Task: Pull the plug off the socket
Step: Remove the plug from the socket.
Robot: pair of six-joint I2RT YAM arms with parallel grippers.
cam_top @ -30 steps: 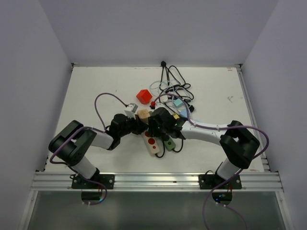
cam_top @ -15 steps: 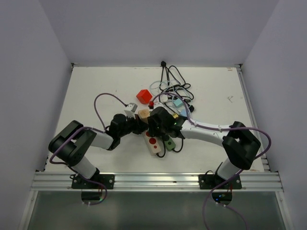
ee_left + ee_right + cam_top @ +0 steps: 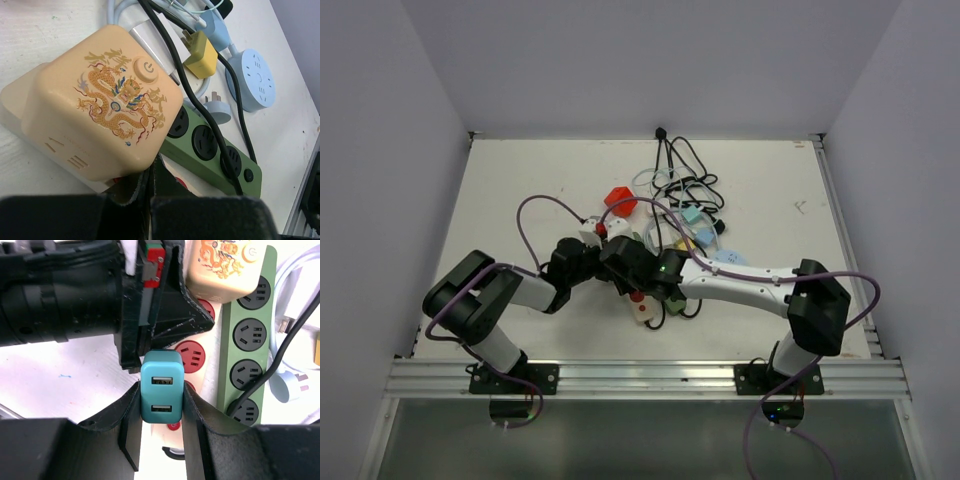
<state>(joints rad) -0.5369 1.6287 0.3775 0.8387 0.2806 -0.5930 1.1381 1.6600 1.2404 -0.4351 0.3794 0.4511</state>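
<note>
R gripper [image 3: 160,389] part-open, fingers clamped on both sides of the teal USB plug [image 3: 161,402]. Plug sits over the white strip [image 3: 192,352] w/ red sockets; lifted clear. L gripper [image 3: 152,172] fully closed, holding nothing, tips by the beige cube [image 3: 100,110]. Green strip [image 3: 247,340] just right of plug. Cable tangle [image 3: 680,170] toward far edge; bare table [image 3: 520,180] to left.

Cream rounded plastic cube socket [image 3: 100,105]: gold and coloured dragon emblem on top face, gold Chinese-style characters either side, too ornate to read. Round cream button [image 3: 145,68] at cube corner: power sign, circle with short bar. Right wrist view shows same dragon and power sign.
</note>
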